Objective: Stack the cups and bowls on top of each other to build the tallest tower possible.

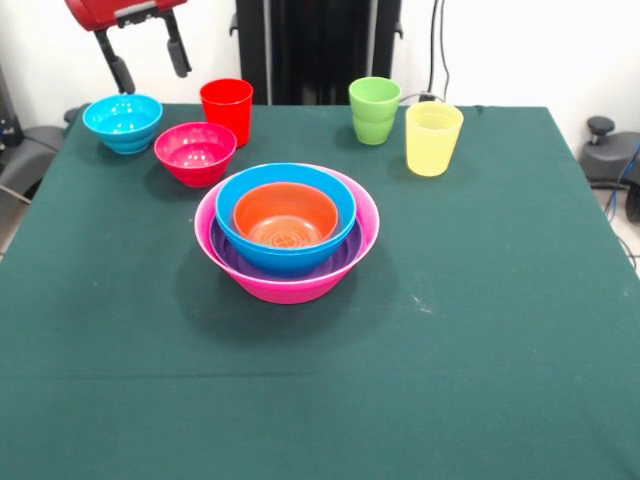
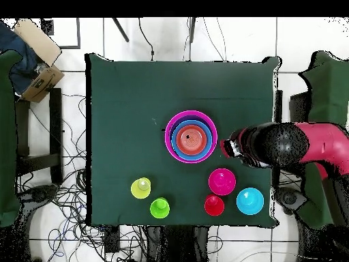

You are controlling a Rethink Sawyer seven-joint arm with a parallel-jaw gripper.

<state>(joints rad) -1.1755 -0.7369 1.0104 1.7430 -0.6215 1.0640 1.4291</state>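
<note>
A dark green cloth covers the table [image 1: 480, 300], which stands on a pale tiled floor [image 2: 300, 41] strewn with cables; a cardboard box [image 2: 37, 51] sits off one corner in the overhead view. The gripper [image 1: 148, 58] hangs in the air above the table, beside the nested bowls — its two black fingers [image 1: 177, 55] spread apart, holding and touching nothing. Mid-table stands the tower [image 1: 287, 232]: the pink bowl [image 1: 290, 285] outermost, a purple one [image 1: 235, 262] nested inside it, then a blue bowl [image 1: 285, 250], with the orange bowl [image 1: 286, 215] innermost. The magenta-red bowl [image 1: 195, 152] sits alone just beside the red cup [image 1: 227, 110], near the cyan bowl. The green cup [image 1: 375, 110] and the yellow cup [image 1: 433, 138] stand upright close together, well apart from the red one. The overhead view shows the red and black arm [image 2: 293, 144] reaching in from the table's side; the front view alone shows the gap between the fingers.
</note>
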